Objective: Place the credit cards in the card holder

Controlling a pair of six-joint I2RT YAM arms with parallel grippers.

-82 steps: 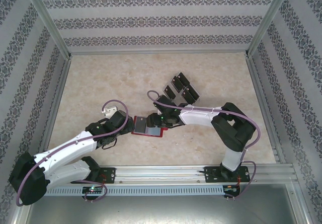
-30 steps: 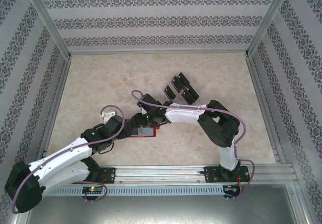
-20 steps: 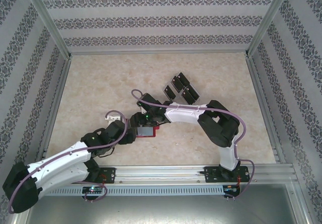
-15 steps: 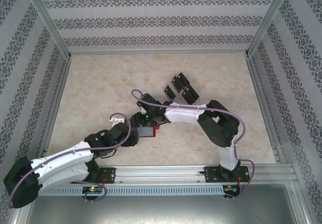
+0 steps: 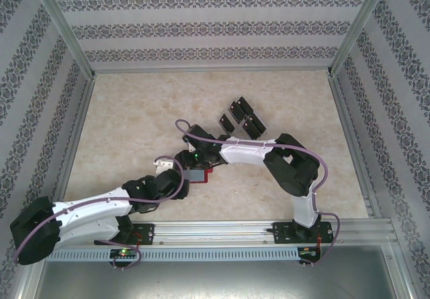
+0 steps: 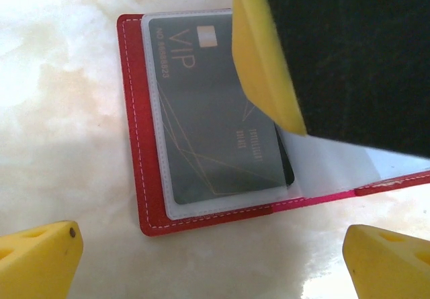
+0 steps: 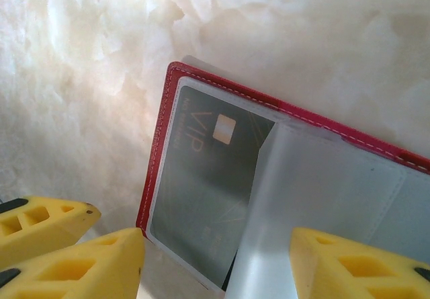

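Note:
The red card holder (image 5: 203,175) lies open on the table between both grippers. One dark credit card (image 6: 215,124) marked VIP sits inside its clear left pocket (image 7: 201,191). My right gripper (image 7: 215,272) stands open over the holder, one yellow finger (image 6: 265,57) resting over the card's right edge where a clear flap (image 7: 316,198) lifts. My left gripper (image 6: 215,272) is open just short of the holder's near edge, its fingertips (image 6: 40,259) wide apart and holding nothing. Several more black credit cards (image 5: 242,119) lie in a cluster farther back.
The marble-look table (image 5: 134,111) is fenced by patterned walls and a metal frame (image 5: 74,138). The right arm's white link (image 5: 248,152) stretches across the middle toward the holder. Both arm bases sit on the near rail (image 5: 222,232).
My left arm has swung right and brought its gripper up to the holder's near-left side. The right gripper shifted left onto the holder early on, then stayed still.

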